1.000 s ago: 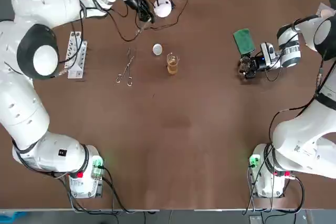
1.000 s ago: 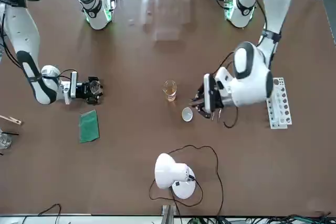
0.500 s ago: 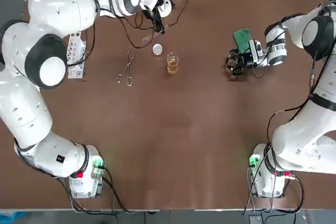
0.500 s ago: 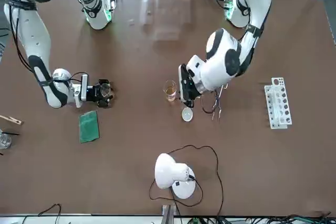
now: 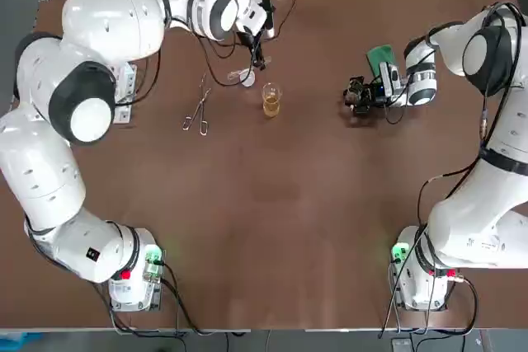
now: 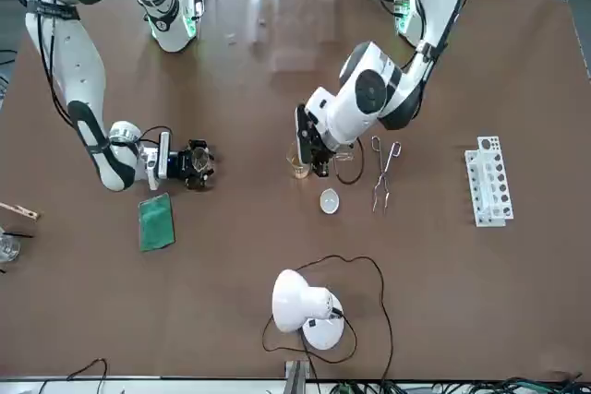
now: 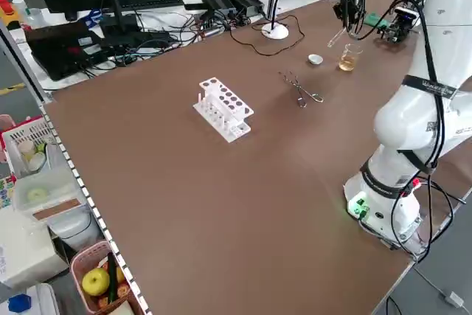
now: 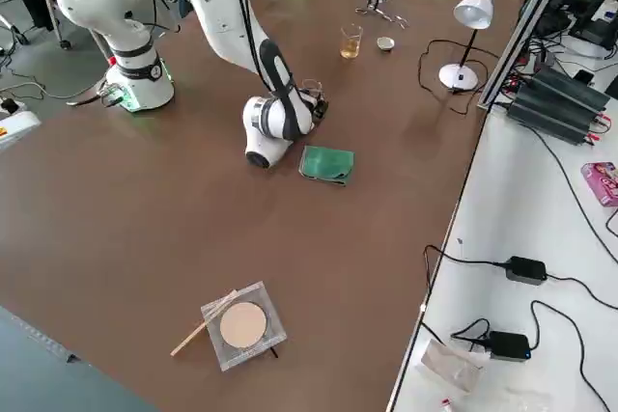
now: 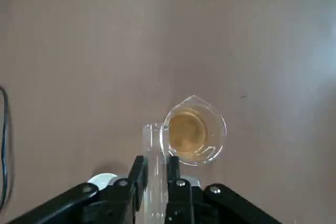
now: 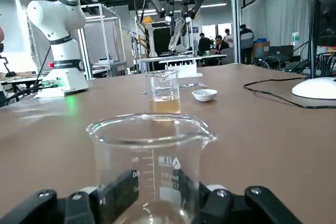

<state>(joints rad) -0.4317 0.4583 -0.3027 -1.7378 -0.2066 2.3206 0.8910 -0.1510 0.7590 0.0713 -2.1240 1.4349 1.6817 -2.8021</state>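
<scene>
Far-centre of counter [image 5: 272,220] | L pincer [image 9: 156,165] clamped on test tube [image 9: 155,142], swung in from left, tube now at amber beaker [image 9: 195,136] rim | R pincer [image 10: 160,195] gripping empty beaker [image 10: 152,150], slid inward from right edge | vessels converging.

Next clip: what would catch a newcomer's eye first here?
The left end effector, at the far middle of the table, grips a clear test tube whose open end sits beside the rim of a beaker of amber liquid. On the robot's right, the right end effector clasps an empty beaker low near the surface, next to a green cloth.
</scene>
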